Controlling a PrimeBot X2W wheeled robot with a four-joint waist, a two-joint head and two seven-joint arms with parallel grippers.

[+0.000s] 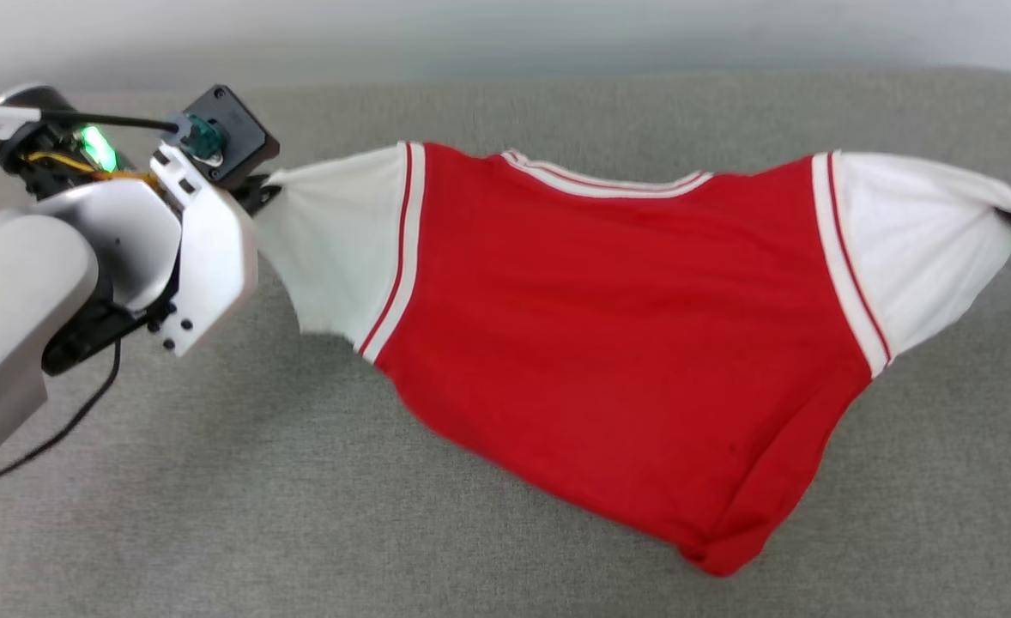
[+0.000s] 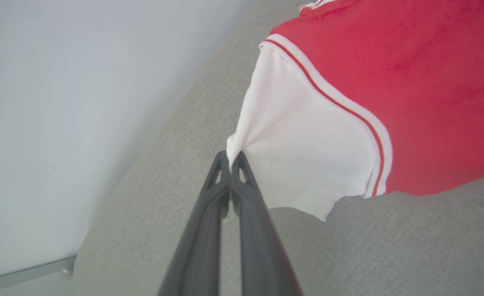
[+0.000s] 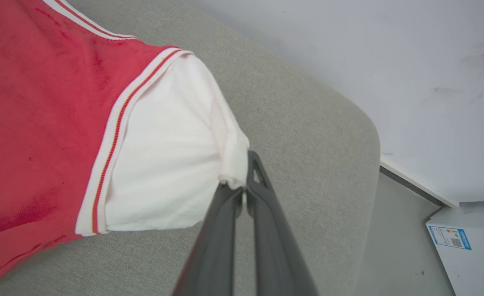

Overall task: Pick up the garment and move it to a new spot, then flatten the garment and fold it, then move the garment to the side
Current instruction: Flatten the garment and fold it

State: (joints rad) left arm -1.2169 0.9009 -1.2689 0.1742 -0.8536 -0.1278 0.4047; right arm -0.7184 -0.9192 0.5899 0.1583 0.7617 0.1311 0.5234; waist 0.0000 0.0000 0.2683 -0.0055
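Both ends of my soft red, white-sleeved T-shirt point(image 1: 608, 326) are pinched tight, one by my left gripper point(image 2: 230, 158), one by my right gripper point(image 3: 244, 181), over grey cloth padding point(image 1: 214, 481).

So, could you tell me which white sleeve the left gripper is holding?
The sleeve at the head view's left, beside the pale forearm; the right gripper pinches the other sleeve.

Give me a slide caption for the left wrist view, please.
Left gripper shut on the white sleeve of the garment.

No readable txt — box label point(image 3: 449, 237) tiny
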